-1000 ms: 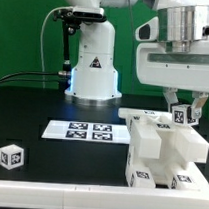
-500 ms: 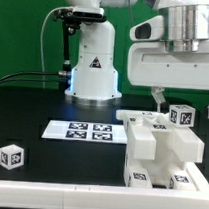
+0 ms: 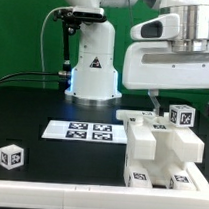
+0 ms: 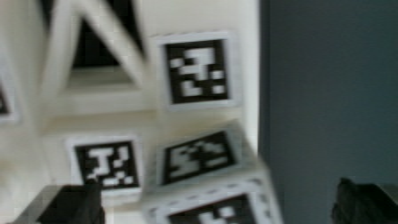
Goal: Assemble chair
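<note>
The jaws stand apart over the chair (image 3: 162,146), its top block (image 3: 180,115) apparently between them.

Plain green backdrop (image 3: 27,28) fills the rear. Matte black worktop (image 3: 42,109), even lighting, pale strip (image 3: 47,197) along its near edge. Marker board (image 3: 89,132) lies flat mid-worktop. Black cable (image 3: 19,79) trails at the exterior view's left.

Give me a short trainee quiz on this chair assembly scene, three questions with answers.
1. True or false: the two-finger gripper hangs open above the small white tagged block on the stepped white plastic chair.
2. The flat white marker board lies: A) on the black table, B) on a wooden shelf, C) in the gripper.
3. Fill in: the loose white tagged cube sits at the exterior view's ____.
Key: true; A; left.
</note>
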Robot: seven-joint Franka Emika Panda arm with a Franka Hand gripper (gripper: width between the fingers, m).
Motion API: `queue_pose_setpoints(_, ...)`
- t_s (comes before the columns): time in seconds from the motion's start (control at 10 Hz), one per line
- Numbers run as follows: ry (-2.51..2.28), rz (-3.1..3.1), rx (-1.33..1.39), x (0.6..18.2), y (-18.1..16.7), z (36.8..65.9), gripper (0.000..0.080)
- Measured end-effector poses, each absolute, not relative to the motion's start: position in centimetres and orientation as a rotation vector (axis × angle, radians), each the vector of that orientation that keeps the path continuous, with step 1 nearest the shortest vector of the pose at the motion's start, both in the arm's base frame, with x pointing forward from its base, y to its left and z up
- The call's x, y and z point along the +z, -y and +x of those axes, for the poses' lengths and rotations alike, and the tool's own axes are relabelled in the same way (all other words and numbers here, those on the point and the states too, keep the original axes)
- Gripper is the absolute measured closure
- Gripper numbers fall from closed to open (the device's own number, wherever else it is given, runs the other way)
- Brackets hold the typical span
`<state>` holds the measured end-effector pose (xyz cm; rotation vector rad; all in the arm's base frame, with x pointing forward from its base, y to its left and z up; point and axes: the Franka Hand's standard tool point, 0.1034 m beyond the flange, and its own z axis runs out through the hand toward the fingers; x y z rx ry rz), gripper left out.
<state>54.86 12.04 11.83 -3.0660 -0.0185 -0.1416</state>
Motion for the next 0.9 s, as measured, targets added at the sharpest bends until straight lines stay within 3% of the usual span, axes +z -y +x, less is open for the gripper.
queue_pose_setpoints(0.2, 0.242, -3.089, -0.149, 11.77, -11.81, 55.04, 0.0151)
queue_pose_setpoints(0.3, 0.2, -3.091, -0.148, 11.76, -11.82, 55.03, 0.0284)
queue_pose_setpoints(0.4, 0.149, -3.092, -0.147, 11.76, -11.83, 55.03, 0.0284)
queue_pose_setpoints(0.6, -0.078, -3.088, -0.141, 11.76, -11.92, 55.01, 0.0519)
queue_pose_setpoints(0.9, -0.654, -2.984, -0.163, 11.87, -12.71, 55.15, 0.0518)
